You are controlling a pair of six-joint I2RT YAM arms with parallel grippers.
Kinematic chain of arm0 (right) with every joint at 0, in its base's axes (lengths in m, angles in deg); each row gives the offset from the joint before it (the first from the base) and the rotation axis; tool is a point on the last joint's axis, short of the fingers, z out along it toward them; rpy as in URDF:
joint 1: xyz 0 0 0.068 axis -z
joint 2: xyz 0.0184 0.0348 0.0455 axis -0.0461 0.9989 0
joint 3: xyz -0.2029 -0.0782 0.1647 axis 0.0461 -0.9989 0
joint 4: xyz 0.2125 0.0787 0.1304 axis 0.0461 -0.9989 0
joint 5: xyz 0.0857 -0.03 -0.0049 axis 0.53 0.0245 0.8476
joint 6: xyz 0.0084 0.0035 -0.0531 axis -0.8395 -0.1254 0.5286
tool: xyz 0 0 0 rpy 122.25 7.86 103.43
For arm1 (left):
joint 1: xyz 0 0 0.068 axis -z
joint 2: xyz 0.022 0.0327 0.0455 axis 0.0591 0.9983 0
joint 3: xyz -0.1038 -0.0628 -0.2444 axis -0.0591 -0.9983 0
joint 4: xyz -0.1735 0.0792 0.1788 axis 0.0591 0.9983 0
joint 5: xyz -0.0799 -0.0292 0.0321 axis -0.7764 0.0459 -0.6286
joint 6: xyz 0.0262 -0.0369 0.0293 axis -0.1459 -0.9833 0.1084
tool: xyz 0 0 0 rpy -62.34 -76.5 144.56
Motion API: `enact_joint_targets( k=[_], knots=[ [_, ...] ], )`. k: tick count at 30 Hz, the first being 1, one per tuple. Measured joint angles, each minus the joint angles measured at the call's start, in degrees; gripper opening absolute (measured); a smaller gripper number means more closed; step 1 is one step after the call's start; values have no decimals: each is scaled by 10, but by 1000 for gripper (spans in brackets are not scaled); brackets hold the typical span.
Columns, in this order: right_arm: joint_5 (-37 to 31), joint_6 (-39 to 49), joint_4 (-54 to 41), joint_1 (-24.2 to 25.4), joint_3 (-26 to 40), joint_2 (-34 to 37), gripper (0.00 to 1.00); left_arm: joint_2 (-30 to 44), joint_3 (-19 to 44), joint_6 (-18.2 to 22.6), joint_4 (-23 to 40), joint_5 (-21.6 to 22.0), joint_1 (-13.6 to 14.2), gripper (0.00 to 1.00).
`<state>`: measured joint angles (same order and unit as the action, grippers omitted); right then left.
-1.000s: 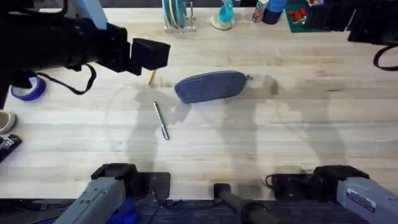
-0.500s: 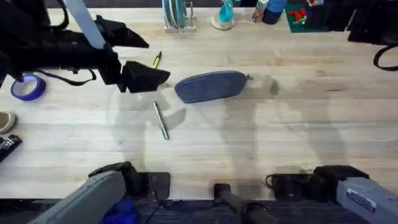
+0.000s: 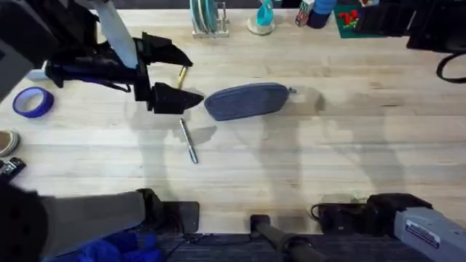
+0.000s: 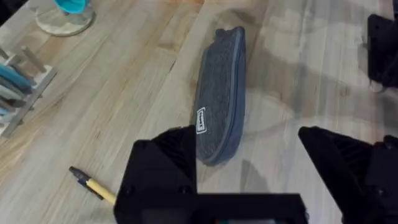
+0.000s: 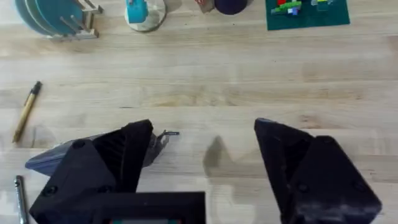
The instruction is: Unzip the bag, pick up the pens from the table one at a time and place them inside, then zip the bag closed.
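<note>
- A rack of blue-green plates [image 3: 204, 17] stands at the far edge of the table [image 3: 349, 138], with a small stand holding something turquoise [image 3: 262, 18] beside it and a green board of coloured blocks [image 5: 306, 14] further right.
- A roll of blue tape [image 3: 29, 102] lies near the table's left edge — well apart from the pouch.
- The blue-grey pouch [image 3: 246, 100] lies on its side near the table's middle, its zip pull [image 3: 292, 91] at its right end; in the left wrist view the zip line along its edge [image 4: 236, 81] looks closed.
- The yellow pen [image 3: 182, 70] lies just beyond the pouch's left end, partly hidden by the left arm in the overhead view.
- The silver pen [image 3: 188, 140] lies on the bare wood in front of the pouch's left end, not touching it.
- The left gripper [image 3: 180, 78] reaches in from the left, its fingers spread wide — one finger [image 3: 175, 99] just beside the pouch's left end, the other by the yellow pen, holding nothing.
- The right gripper [image 5: 202, 165] points out over the table with its fingers wide apart and empty.
</note>
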<state>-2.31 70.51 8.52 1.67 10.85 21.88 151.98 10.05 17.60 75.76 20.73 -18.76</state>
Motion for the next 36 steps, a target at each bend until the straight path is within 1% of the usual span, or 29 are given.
enact_joint_targets(
  k=[7, 12, 16, 17, 21, 29, 32, 36],
  knots=[
    [0, 0, 0, 0, 0, 0, 996, 57, 0, 70, -6, -7, 0, 993],
    [0, 0, 0, 0, 0, 0, 996, 111, 0, 97, -24, -9, 0, 992],
    [0, 0, 0, 0, 0, 0, 996, 151, 0, 103, -36, -9, 0, 993],
    [0, 0, 0, 0, 0, 0, 995, 171, 0, 106, -37, -9, 0, 993],
    [0, 0, 0, 0, 0, 0, 996, 181, 0, 108, -39, -9, 0, 993],
    [0, 0, 0, 0, 0, 0, 996, 182, 1, 109, -71, -9, 3, 993],
    [0, 0, 0, 0, 0, 0, 997, 181, 1, 109, -75, -9, 14, 993],
    [0, 0, 0, 0, 0, 0, 996, 182, 1, 109, -75, -9, 41, 993]
  ],
)
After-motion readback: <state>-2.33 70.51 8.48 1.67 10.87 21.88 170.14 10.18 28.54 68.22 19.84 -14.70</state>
